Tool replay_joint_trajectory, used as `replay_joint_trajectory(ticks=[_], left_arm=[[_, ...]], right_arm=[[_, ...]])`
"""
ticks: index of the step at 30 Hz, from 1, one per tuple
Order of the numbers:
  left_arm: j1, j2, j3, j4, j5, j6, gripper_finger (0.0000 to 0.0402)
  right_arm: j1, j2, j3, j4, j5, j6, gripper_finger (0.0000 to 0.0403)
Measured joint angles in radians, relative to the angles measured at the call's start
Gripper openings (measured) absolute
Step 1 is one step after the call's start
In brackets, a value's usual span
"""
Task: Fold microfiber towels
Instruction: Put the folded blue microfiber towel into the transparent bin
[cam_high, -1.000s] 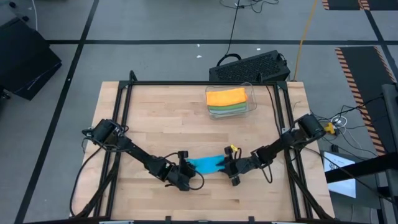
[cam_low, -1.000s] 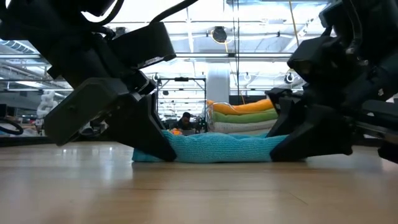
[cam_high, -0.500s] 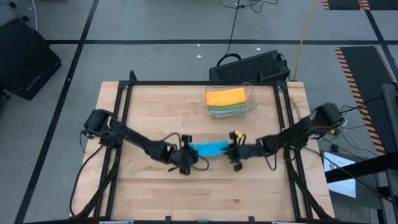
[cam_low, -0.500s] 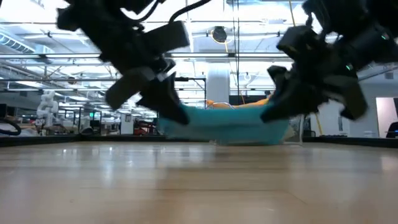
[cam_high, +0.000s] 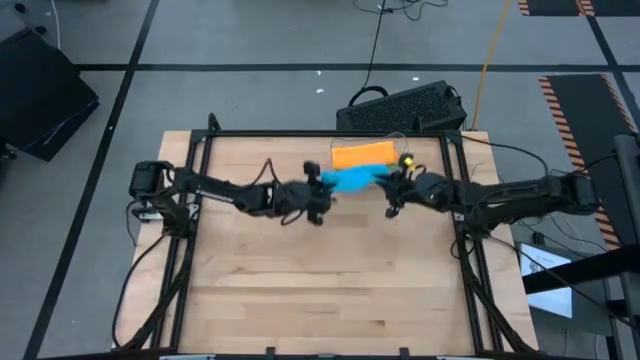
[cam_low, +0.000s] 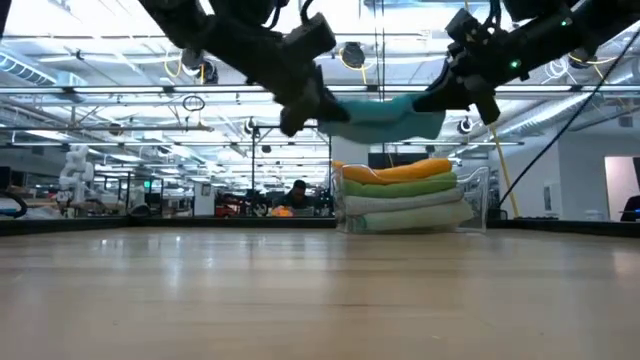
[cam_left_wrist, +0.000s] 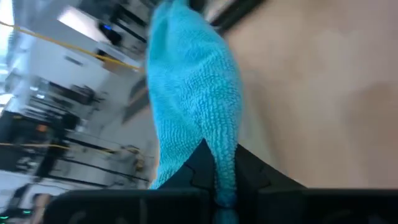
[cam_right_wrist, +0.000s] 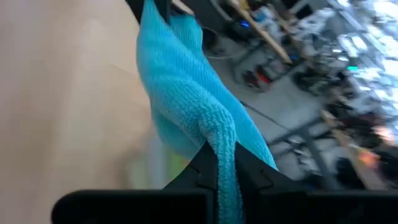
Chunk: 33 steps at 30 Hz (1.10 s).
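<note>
Since a second ago the blue towel (cam_high: 352, 178) has left the near middle of the tabletop (cam_high: 300, 290), where it lay stretched between the two arms, and now hangs in the air toward the far edge, carried there by both arms. It sags slightly between its two held ends and sits above the near side of the clear bin (cam_high: 404, 172), touching nothing below it in the low view.

The left tool (cam_high: 314, 190) is clenched on the towel's left end; in the left wrist view the cloth is pinched between the dark fingers (cam_left_wrist: 198, 163). The right tool (cam_high: 394, 184) is clenched on the towel's right end, and the right wrist view shows the cloth squeezed between its fingers (cam_right_wrist: 200, 163) in the same way.

One blue towel is held aloft. The bin, standing near the far edge right of the middle, holds a stack of folded towels: an orange towel (cam_low: 398, 171) on top, a bright green towel (cam_low: 398, 186) under it, and pale layers (cam_low: 400, 212) below, whose exact number cannot be told. From above only the orange towel shows, partly covered by the blue one.

Beyond the far edge one black speaker-like case lies on the floor.
</note>
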Motion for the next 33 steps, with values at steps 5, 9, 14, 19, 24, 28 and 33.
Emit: replay_joint_trajectory(ticks=[5,9,14,19,24,28,33], left_arm=[[0.117,0.001,0.001,0.087,0.09,0.113,0.0018],[0.199,0.021,0.024,0.133,0.212,0.138,0.0024],[0.254,0.09,0.115,0.119,0.269,0.188,0.002],[0.282,0.156,0.202,0.049,0.295,0.187,0.0023],[0.302,0.175,0.21,0.047,0.29,0.189,0.0023],[0.318,0.175,0.21,0.011,0.285,0.173,0.0018],[0.33,0.176,0.21,-0.003,0.281,0.197,0.0024]], right_arm=[[-0.142,-0.032,0.0,0.009,-0.075,-0.116,0.0009],[-0.255,-0.017,0.0,0.026,-0.13,-0.192,0.0009],[-0.386,-0.012,0.001,0.053,-0.162,-0.267,0.0009],[-0.486,-0.011,0.001,0.074,-0.238,-0.298,0.0009],[-0.548,0.018,0.001,0.084,-0.296,-0.321,0.0009],[-0.573,0.073,0.001,0.112,-0.326,-0.331,0.0009],[-0.585,0.145,0.001,0.169,-0.321,-0.362,0.0009]])
